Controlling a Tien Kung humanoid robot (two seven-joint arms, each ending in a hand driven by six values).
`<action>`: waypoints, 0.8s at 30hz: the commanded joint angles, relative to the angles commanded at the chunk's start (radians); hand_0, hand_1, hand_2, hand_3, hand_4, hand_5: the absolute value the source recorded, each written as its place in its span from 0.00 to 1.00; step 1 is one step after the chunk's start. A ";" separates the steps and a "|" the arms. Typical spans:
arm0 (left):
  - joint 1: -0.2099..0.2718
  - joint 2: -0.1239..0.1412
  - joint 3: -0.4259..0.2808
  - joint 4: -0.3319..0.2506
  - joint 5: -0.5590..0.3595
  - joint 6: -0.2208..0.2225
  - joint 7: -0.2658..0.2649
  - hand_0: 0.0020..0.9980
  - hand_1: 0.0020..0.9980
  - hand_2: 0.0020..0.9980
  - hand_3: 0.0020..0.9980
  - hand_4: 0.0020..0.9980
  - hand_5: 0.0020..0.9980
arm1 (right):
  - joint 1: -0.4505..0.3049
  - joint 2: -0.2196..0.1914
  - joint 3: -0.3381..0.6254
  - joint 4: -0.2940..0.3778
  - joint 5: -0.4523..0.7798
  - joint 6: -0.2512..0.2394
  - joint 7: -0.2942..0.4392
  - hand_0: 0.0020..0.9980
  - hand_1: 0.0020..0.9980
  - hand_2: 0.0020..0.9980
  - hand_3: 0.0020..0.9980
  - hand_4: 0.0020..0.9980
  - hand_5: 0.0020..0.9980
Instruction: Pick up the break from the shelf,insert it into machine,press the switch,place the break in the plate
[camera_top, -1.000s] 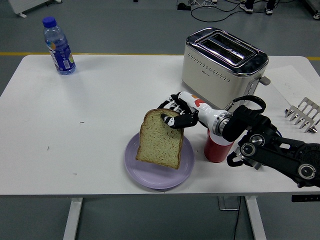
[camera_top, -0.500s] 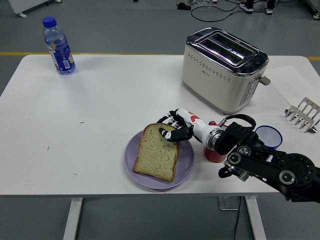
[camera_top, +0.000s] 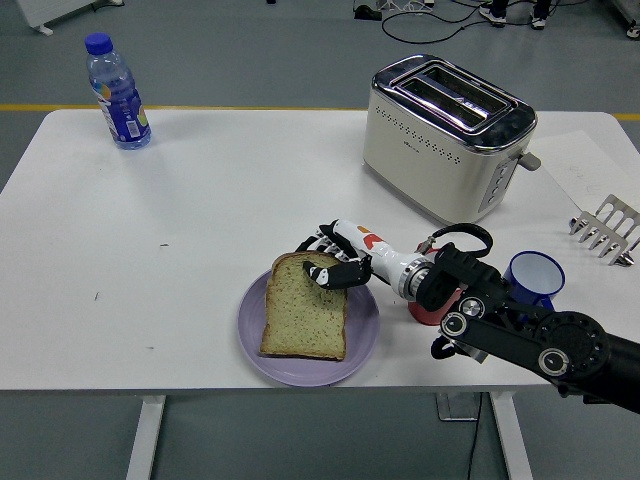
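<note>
1. Slice of bread (camera_top: 305, 318): lying flat on the purple plate (camera_top: 262, 360), crust edge toward the toaster side, lower edge toward the near table edge.
2. Purple plate: on the white table (camera_top: 200, 220), near its front edge, left of the red cup (camera_top: 428, 310).
3. Right hand (camera_top: 335, 265): entering from the lower right, reaching left over the plate; fingers (camera_top: 322, 271) curled and opening at the upper right corner of the bread, black fingertips on the top surface of the slice.
4. Right arm (camera_top: 520, 335): black, jointed, stretched across the near right part of the table, passing in front of the red cup and hiding most of it.
5. Toaster (camera_top: 447, 135): cream-coloured with chrome top, standing at the far right of the table, both slots visible from above, well apart from the plate.
6. Blue mug (camera_top: 535, 275): just right of the red cup, partly behind the arm.
7. Metal rack (camera_top: 608, 228): at the right table edge, beside a sheet of white paper (camera_top: 580, 165).
8. Water bottle (camera_top: 117, 92): upright with blue cap, at the far left corner of the table.
9. Left arm: out of view.
</note>
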 joint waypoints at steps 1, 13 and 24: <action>-0.001 0.000 0.000 0.000 0.001 0.000 0.000 0.63 0.58 0.63 0.72 0.52 0.98 | 0.000 0.002 0.001 -0.005 -0.018 0.006 0.005 0.53 0.58 0.58 0.57 0.52 0.04; -0.004 -0.001 0.002 0.000 -0.004 0.001 -0.002 0.63 0.58 0.63 0.71 0.52 0.98 | -0.008 0.006 0.020 -0.032 -0.218 0.084 0.008 0.88 0.84 0.92 0.85 0.70 0.13; -0.004 -0.001 0.004 0.000 -0.005 0.001 -0.002 0.63 0.58 0.63 0.71 0.52 0.98 | -0.048 -0.024 0.097 0.048 -0.216 -0.001 0.087 0.92 0.86 0.95 0.91 0.76 0.17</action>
